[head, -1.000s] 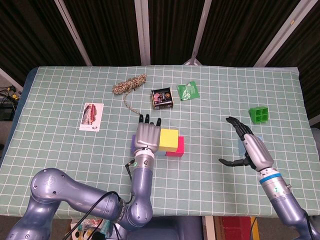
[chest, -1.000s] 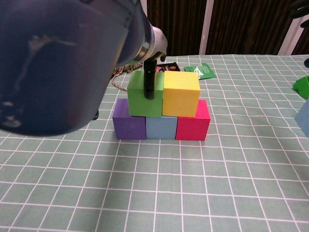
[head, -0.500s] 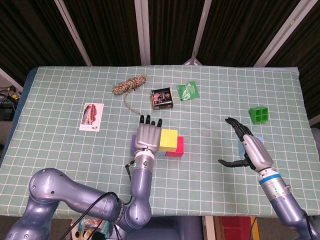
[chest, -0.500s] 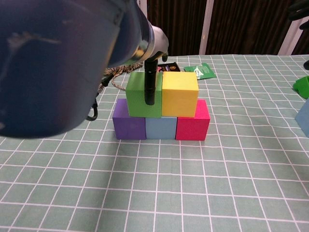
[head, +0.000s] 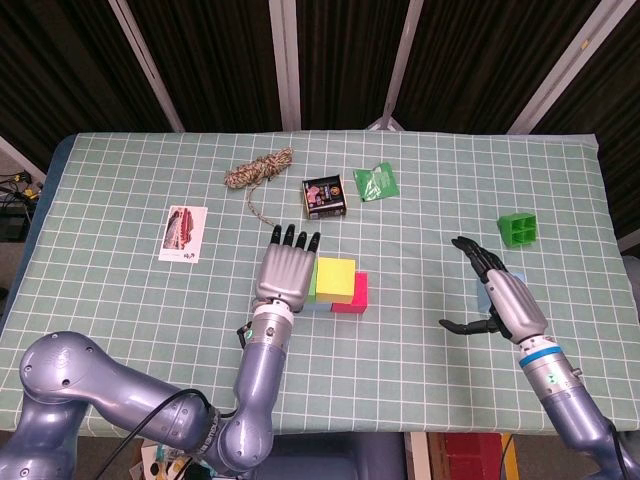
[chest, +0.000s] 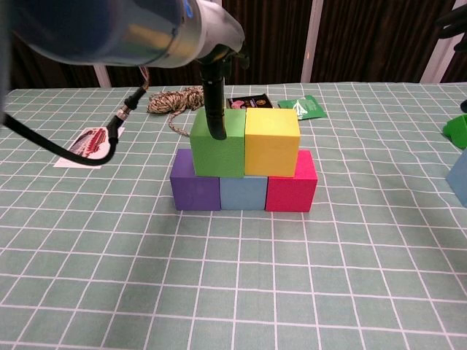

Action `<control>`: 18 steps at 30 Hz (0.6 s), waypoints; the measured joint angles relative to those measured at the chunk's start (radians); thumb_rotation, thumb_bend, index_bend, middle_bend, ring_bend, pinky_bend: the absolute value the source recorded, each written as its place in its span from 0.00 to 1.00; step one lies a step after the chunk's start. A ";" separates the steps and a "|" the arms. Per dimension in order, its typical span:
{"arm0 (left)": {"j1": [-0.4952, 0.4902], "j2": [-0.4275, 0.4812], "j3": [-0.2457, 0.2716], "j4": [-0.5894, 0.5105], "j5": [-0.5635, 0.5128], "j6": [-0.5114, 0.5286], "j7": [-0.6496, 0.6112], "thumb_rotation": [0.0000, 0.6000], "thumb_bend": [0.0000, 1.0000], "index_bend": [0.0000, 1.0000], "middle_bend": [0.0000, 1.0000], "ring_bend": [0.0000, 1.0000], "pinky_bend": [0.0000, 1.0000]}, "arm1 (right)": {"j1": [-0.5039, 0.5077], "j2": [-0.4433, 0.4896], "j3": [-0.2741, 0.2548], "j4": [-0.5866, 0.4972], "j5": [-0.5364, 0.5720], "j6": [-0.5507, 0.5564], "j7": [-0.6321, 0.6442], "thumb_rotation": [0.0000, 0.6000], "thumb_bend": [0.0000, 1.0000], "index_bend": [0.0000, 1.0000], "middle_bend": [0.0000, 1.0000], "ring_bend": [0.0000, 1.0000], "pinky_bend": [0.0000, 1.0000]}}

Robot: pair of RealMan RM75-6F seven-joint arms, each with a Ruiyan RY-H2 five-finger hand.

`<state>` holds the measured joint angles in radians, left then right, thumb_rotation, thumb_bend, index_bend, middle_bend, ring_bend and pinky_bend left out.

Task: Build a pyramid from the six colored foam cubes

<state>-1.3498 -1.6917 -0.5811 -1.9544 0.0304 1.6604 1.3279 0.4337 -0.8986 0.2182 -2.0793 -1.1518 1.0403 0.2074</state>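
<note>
Left hand (head: 287, 271), head view: mine, lifted since a second ago and slid toward 11 o'clock, fingers straight and apart, holding nothing; square green foam cube beneath mostly hidden, yellow foam cube (head: 338, 279) at its 3 o'clock. Right hand (head: 497, 293) unmoved, spread and empty over pale blue foam cube (head: 486, 290), far toward 3 o'clock.

Chest view: one fingertip (chest: 217, 131) at green cube (chest: 219, 143) front face, arm bulk raised to top left of frame. Green touches yellow atop purple cube (chest: 195, 184), light blue cube (chest: 244, 192), magenta cube (chest: 291, 187). Judgement: second tier done, capstone left.

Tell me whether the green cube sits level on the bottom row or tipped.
Level: the green cube rests flat across the purple cube and light blue cube.
</note>
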 measured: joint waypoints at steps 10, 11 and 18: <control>0.176 0.180 0.109 -0.245 0.246 0.016 -0.171 1.00 0.10 0.00 0.07 0.00 0.00 | 0.018 -0.016 -0.019 0.027 0.029 -0.022 -0.077 1.00 0.13 0.00 0.00 0.00 0.00; 0.194 0.196 0.128 -0.261 0.278 0.018 -0.187 1.00 0.10 0.00 0.07 0.00 0.00 | 0.020 -0.020 -0.021 0.032 0.034 -0.023 -0.088 1.00 0.13 0.00 0.00 0.00 0.00; 0.349 0.306 0.316 -0.341 0.584 0.026 -0.338 1.00 0.10 0.00 0.07 0.00 0.00 | 0.037 -0.066 -0.036 0.073 0.082 -0.016 -0.182 1.00 0.13 0.00 0.00 0.00 0.00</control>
<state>-1.0010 -1.3854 -0.2649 -2.2959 0.6141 1.6864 0.9900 0.4705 -0.9650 0.1817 -2.0067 -1.0702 1.0245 0.0250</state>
